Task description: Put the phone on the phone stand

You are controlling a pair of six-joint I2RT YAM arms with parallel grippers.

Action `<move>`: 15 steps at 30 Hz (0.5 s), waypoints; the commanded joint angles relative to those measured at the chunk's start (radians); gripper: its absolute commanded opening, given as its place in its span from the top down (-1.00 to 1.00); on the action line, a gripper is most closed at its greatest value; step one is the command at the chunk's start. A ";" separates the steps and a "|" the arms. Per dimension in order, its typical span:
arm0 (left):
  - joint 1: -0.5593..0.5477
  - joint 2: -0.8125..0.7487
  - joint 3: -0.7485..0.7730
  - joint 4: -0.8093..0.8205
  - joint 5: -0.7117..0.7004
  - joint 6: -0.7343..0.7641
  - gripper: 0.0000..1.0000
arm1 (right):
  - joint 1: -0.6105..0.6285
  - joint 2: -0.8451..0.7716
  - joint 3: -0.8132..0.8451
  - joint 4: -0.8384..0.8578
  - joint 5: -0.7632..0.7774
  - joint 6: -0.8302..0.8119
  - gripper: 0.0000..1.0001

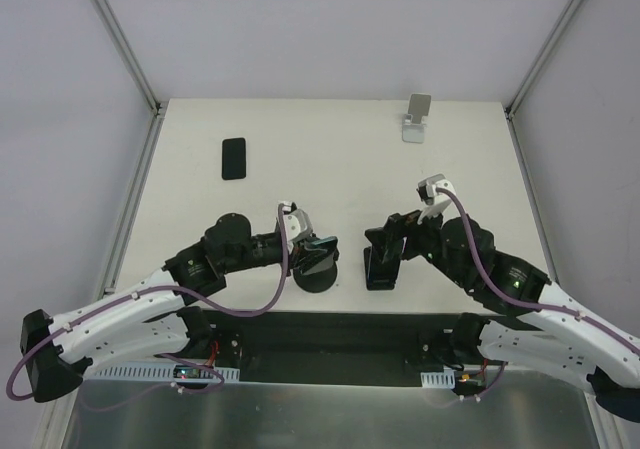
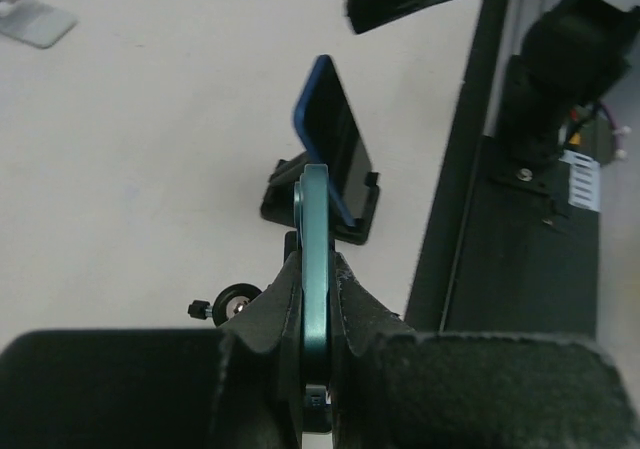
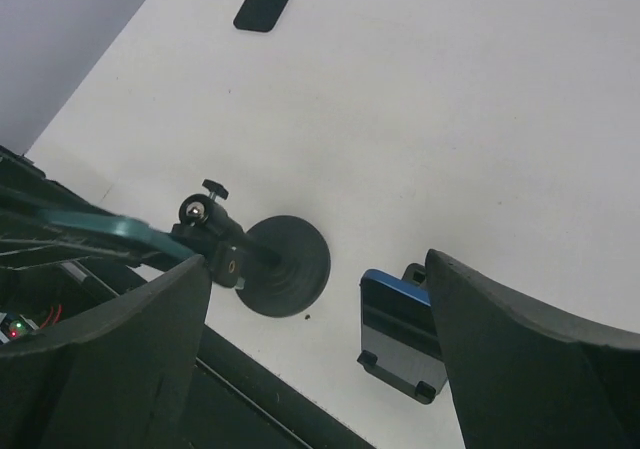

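Observation:
A blue phone [image 2: 338, 149] leans on a small black phone stand [image 2: 352, 221] near the table's front edge. It also shows in the right wrist view, phone [image 3: 395, 309] on stand [image 3: 400, 369]. My right gripper [image 3: 318, 259] is open just above it, fingers wide apart and holding nothing. My left gripper [image 2: 315, 269] is shut on a thin teal phone [image 2: 314, 219], seen edge-on. That teal phone [image 3: 110, 231] sits at the ball-head clamp of a round-based black stand [image 3: 290, 264]. From above, the left gripper [image 1: 318, 244] and right gripper [image 1: 385, 249] face each other.
A black phone [image 1: 233, 158] lies flat at the back left. A silver-white stand [image 1: 418, 119] is at the back right edge. A black rail [image 1: 330, 329] runs along the near edge between the arm bases.

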 commanded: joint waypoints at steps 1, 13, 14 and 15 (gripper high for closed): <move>0.002 -0.040 0.068 0.046 0.256 0.019 1.00 | -0.014 -0.015 -0.012 -0.002 -0.063 -0.030 -0.79; 0.080 0.173 0.100 0.282 0.517 -0.016 1.00 | -0.023 -0.070 -0.030 -0.043 -0.025 -0.037 -0.79; 0.084 0.198 0.108 0.285 0.521 -0.018 1.00 | -0.023 -0.079 -0.032 -0.049 -0.016 -0.039 -0.79; 0.086 0.208 0.116 0.282 0.526 -0.015 1.00 | -0.025 -0.085 -0.033 -0.052 -0.011 -0.041 -0.79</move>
